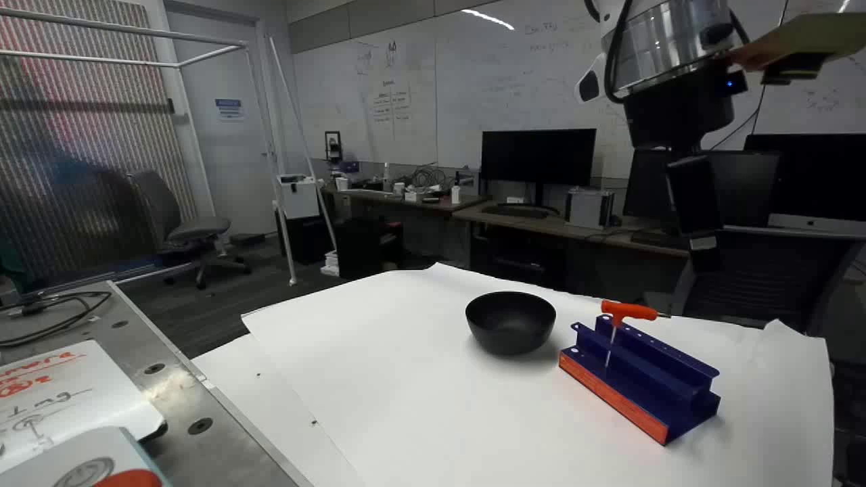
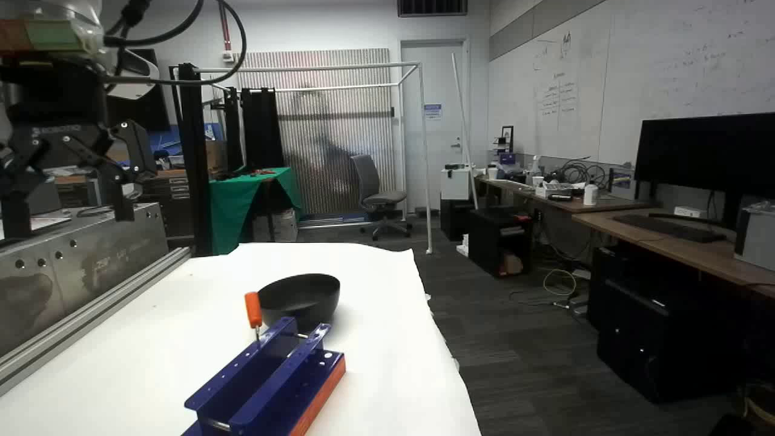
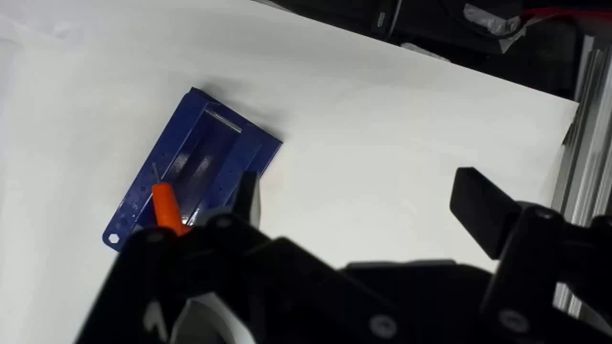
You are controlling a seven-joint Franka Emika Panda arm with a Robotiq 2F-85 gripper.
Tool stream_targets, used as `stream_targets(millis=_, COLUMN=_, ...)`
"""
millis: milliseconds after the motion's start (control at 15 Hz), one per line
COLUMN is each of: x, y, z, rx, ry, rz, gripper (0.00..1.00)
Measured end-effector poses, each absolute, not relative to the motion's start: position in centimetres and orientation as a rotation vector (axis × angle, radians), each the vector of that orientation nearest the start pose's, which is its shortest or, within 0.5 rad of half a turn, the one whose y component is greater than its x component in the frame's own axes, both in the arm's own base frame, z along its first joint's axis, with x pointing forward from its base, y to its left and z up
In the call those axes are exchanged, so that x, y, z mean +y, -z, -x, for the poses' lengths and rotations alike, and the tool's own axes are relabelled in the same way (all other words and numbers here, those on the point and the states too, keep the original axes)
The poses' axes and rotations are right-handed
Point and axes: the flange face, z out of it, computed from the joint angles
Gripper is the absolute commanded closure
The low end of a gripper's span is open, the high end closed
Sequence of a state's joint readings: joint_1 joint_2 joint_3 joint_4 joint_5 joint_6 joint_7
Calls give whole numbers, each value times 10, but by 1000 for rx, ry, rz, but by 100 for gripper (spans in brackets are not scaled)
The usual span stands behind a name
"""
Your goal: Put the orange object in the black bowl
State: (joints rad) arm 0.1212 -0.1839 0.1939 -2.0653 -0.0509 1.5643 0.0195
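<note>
Tool [image 1: 629,311]: orange T-handle, thin metal shaft; stands in rack [image 1: 629,382], handle above it
Rack: blue, orange-red face along one long side; on white paper [image 1: 406,406]
Bowl [image 1: 511,331]: black, upright on paper, just beside rack, apart from tool
Gripper [image 3: 366,205]: black, fingers spread wide, nothing held; hangs over paper, well apart from tool and bowl

FREE: above black bowl [image 1: 511,333] | OBSTACLES: blue rack [image 1: 643,382] beside it, orange T-handle [image 1: 630,311] jutting up | GAP BETWEEN: perhaps narrow

Blue rack [image 1: 639,379] on wht paper [image 1: 406,392]. Blk monitor [image 2: 705,151] on desk [image 2: 666,245], whtbd [image 2: 666,72] behind. Grey chair [image 2: 382,198] nr door [image 2: 442,142].
</note>
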Motion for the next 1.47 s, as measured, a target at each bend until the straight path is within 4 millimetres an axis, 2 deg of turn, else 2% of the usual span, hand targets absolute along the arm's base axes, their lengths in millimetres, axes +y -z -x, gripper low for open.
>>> stream_targets(millis=333, x=142, y=-492, z=-445, rx=-470, ry=-470, rz=3207, gripper=0)
stream_targets(millis=533, x=122, y=-482, z=-464, rx=-403, ry=-401, rz=3200, gripper=0)
stream_targets(millis=733, x=78, y=-457, z=-494, rx=-298, ry=-336, rz=3184, gripper=0)
stream_targets(millis=933, x=37, y=-425, z=-514, rx=-220, ry=-339, rz=3167, gripper=0)
stream_targets(millis=1067, x=19, y=-404, z=-522, rx=-175, ry=-358, rz=3161, gripper=0)
stream_targets(millis=1267, x=4, y=-373, z=-529, rx=-135, ry=-388, rz=3154, gripper=0)
stream_targets(millis=1333, x=2, y=-364, z=-530, rx=-128, ry=-399, rz=3152, gripper=25)
stream_targets(millis=1400, x=0, y=-356, z=-532, rx=-123, ry=-409, rz=3149, gripper=26)
stream_targets(millis=1467, x=-2, y=-349, z=-533, rx=-119, ry=-418, rz=3147, gripper=34)
